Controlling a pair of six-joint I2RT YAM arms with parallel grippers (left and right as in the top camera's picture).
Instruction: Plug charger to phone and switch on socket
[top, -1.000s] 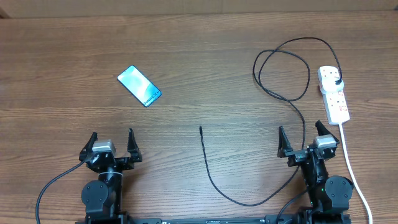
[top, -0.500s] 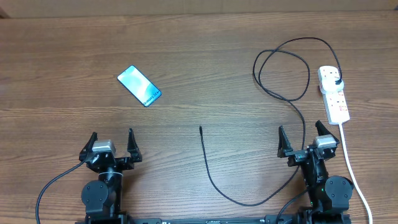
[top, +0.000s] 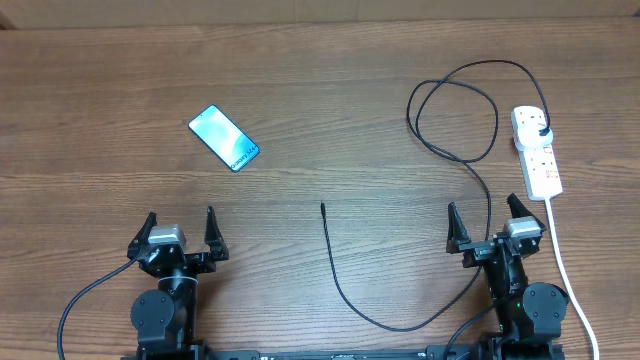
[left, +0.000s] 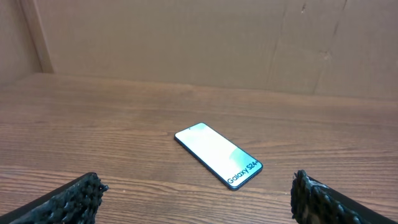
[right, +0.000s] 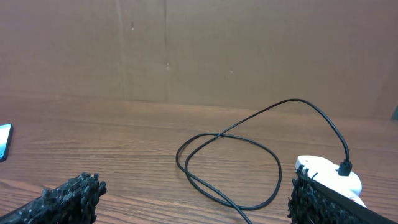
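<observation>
Poised at the near edge of the table (top: 320, 90): left pincer (top: 180, 213) and right pincer (top: 481, 204), spread wide, empty. Loose between them, the charger tip (top: 323, 206) (plug (top: 541, 129) already in socket (top: 537, 158), right), ready for the phone (top: 224, 138), upper left.

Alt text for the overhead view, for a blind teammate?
The phone lies screen-up at upper left, unplugged; the charger runs from the socket at right to a loose tip mid-frame. The left end effector and right end effector sit open and empty at the bottom edge.
</observation>
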